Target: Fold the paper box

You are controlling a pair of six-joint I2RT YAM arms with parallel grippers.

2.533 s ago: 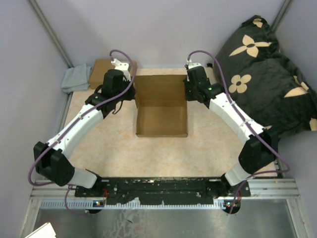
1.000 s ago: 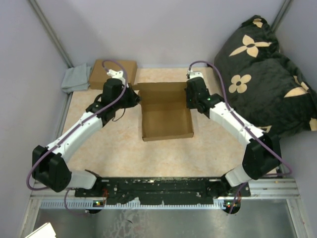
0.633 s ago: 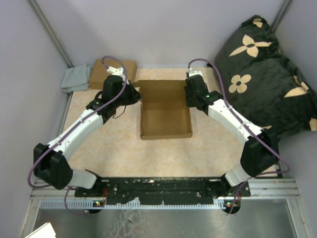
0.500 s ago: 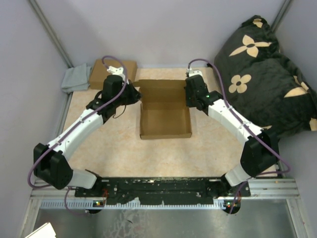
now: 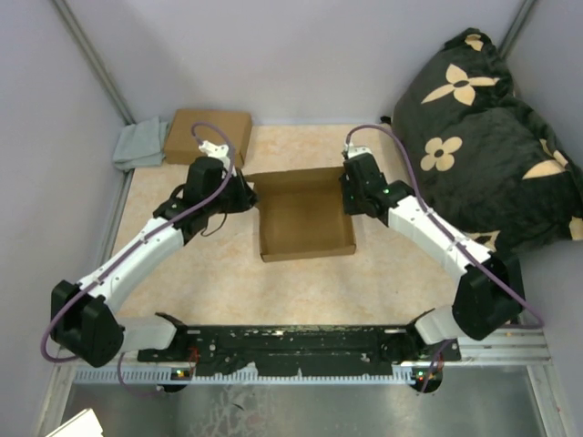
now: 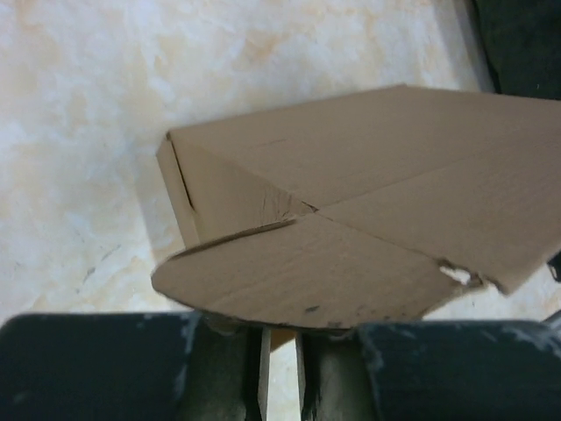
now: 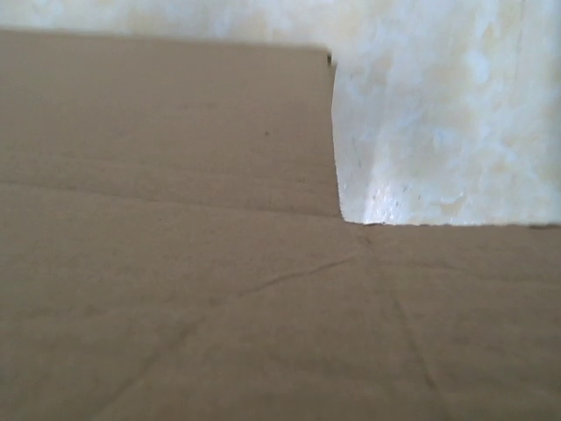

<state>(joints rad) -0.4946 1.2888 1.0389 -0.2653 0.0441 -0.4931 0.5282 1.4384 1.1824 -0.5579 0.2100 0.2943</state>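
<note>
Paper box [image 5: 307, 218], position: you had it on the table [image 5: 219, 273], open side up, between the two arms, and nearer their bases than it lay two seconds before.

— Confirmed. Far lid panel [image 5: 301, 178]: earlier it showed as a long sheet stretched away from you. At this entry it showed as a short strip, so I judged you had raised it off the table.

Left gripper [image 6: 280, 338]: at the box's far left corner, with the rounded ear flap [image 6: 307, 281] right at its fingertips. The jaws stood a thin slit apart; whether you pinched the flap there I could not tell.

— Right gripper [image 5: 352, 191]: at the far right corner, against the side wall. Its own camera was filled with cardboard and no fingers showed, so whether it was spread or pressed together I could not tell.

Meaning for the task?

— Tray walls stood; the lid was up but not over. By my reckoning you had begun the closing, with the ears yet to be tucked inside the walls.
</note>
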